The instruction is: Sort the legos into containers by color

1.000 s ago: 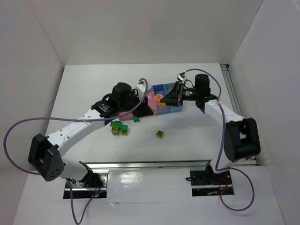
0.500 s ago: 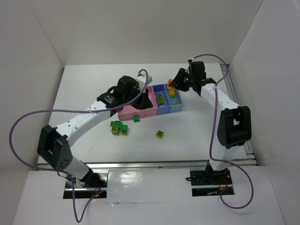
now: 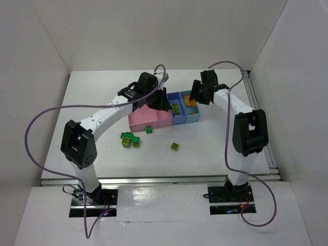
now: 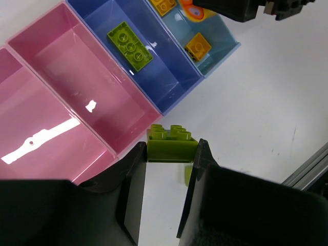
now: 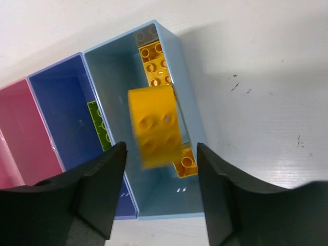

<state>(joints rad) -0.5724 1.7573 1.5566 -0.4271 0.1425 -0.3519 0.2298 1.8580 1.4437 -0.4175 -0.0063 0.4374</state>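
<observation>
My left gripper [image 4: 171, 149] is shut on a lime green lego [image 4: 171, 143], which hangs just past the near corner of the narrow pink container [image 4: 77, 66]. In the dark blue container [image 4: 164, 61] lies a lime lego [image 4: 129, 44]. My right gripper [image 5: 160, 148] is open above the light blue container [image 5: 159, 200]. A blurred orange lego [image 5: 154, 125] is loose between its fingers, touching neither. Two orange legos [image 5: 154, 66] lie in that container. In the top view both grippers [image 3: 159, 101] [image 3: 195, 96] hover over the row of containers.
On the table in front of the containers lie a green lego cluster [image 3: 130, 139], a dark green lego [image 3: 148, 129] and a lime-yellow lego [image 3: 175, 146]. The wider pink container [image 3: 139, 119] ends the row on the left. White walls enclose the table.
My right gripper swung over the light blue container and opened, letting go of the orange lego. My left arm carried the lime lego farther back, toward the containers.
</observation>
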